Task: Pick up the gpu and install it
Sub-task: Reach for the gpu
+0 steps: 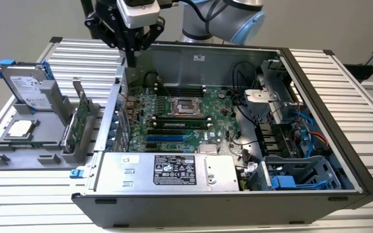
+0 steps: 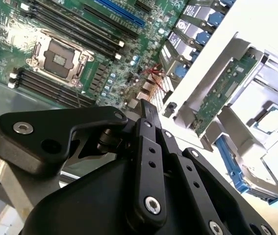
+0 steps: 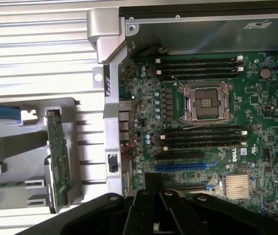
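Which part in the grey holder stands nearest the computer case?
The gpu, the upright green card; the hard drive and flat chip sit farther away.

Open from above across the middle of the motherboard (image 1: 173,119), with only low sockets and slots there. Hemmed in toward the exterior view's right by loose cables (image 1: 303,133) and a drive cage (image 1: 293,170), and along the side nearest that camera by the power supply (image 1: 167,170). Walled off from the grey holder (image 1: 18,150) by the case's slotted rear wall (image 1: 116,102), just under the gripper (image 1: 132,60). Narrow gap only between that wall and the holder. Tight beside the green card (image 1: 81,114): grey posts close on both faces, hard drive (image 1: 25,85) upright near it. Clear above the card's top edge. Bare ribbed table (image 1: 342,82) past the case on the exterior view's right.
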`<state>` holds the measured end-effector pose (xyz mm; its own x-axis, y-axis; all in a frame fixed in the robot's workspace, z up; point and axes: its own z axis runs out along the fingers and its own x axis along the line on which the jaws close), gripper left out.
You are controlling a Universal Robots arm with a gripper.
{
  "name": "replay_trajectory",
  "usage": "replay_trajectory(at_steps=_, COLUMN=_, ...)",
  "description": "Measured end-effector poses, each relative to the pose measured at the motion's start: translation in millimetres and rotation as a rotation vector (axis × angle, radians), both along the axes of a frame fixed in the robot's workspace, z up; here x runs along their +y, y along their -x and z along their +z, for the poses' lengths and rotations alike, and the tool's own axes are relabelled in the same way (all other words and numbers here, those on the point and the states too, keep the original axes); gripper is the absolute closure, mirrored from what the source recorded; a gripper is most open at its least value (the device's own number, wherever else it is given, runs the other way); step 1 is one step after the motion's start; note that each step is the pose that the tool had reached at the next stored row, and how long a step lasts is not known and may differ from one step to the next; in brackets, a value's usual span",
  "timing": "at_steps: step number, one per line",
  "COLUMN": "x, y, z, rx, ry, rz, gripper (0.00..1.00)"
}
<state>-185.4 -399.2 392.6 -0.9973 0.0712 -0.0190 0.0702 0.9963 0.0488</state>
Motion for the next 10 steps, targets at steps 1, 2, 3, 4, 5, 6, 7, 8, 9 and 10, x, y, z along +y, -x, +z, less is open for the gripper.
replay_trajectory(at_steps=1, x=0.0, y=1.0, z=0.0, rx=0.0000, ry=0.0000, rz=0.000, gripper=1.00)
replay_trajectory(at_steps=2, x=0.0, y=2.1, z=0.0, rx=0.0000, ry=0.0001, rz=0.000, gripper=1.00)
replay_trajectory(at_steps=3, x=0.0, y=3.0, z=0.0, rx=0.0000, ry=0.0000, rz=0.000, gripper=1.00)
replay_trajectory(at_steps=4, x=-0.1, y=4.1, z=0.0, rx=0.0000, ry=0.0001, rz=0.000, gripper=1.00)
replay_trajectory(at_steps=5, x=-0.1, y=5.2, z=0.0, rx=0.0000, ry=0.0000, rz=0.000, gripper=1.00)
replay_trajectory(at_steps=6, x=-0.1, y=6.2, z=0.0, rx=0.0000, ry=0.0001, rz=0.000, gripper=1.00)
replay_trajectory(at_steps=7, x=-0.1, y=7.3, z=0.0, rx=0.0000, ry=0.0001, rz=0.000, gripper=1.00)
replay_trajectory(at_steps=8, x=-0.1, y=8.4, z=0.0, rx=0.0000, ry=0.0001, rz=0.000, gripper=1.00)
replay_trajectory(at_steps=9, x=-0.1, y=9.5, z=0.0, rx=0.0000, ry=0.0000, rz=0.000, gripper=1.00)
replay_trajectory(at_steps=10, x=-0.1, y=10.5, z=0.0, rx=0.0000, ry=0.0001, rz=0.000, gripper=1.00)
